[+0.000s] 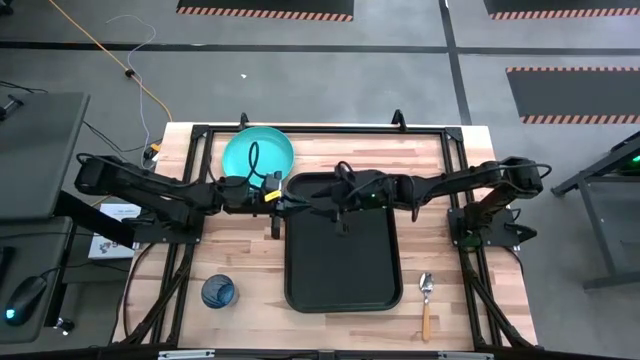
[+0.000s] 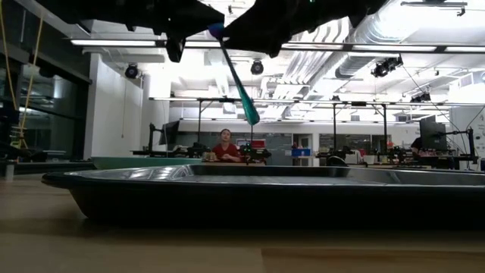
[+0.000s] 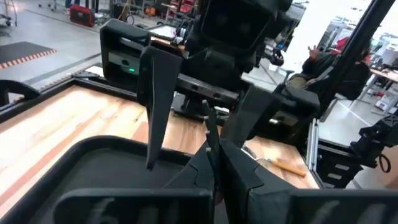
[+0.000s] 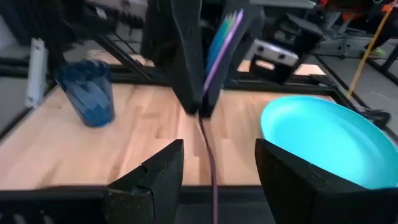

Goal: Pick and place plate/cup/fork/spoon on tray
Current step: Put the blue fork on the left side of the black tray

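Observation:
The light blue fork (image 2: 236, 80) hangs slanting above the black tray (image 1: 345, 290), near the tray's far edge. My left gripper (image 3: 217, 177) is shut on it. It also shows in the right wrist view (image 4: 196, 93). My right gripper (image 4: 214, 180) faces it, open, with one finger on either side of the fork (image 4: 210, 149) and touching nothing. The teal plate (image 1: 257, 152) lies on the table beyond the tray's far left corner. The dark blue cup (image 1: 217, 292) stands left of the tray. The spoon (image 1: 425, 300) lies to the right of the tray. My left gripper pinches the fork between its two shut fingers (image 4: 186, 68), by the coloured part of the fork (image 4: 222, 37). The fork is lifted clear of the tray, and its free lower end (image 2: 250, 115) hangs slanting downward. Which end of the fork that is, I cannot tell.
Both arms meet over the tray's far edge (image 1: 340, 178). A black frame runs around the wooden table (image 1: 240, 255). People sit in the room behind the table (image 2: 225, 145).

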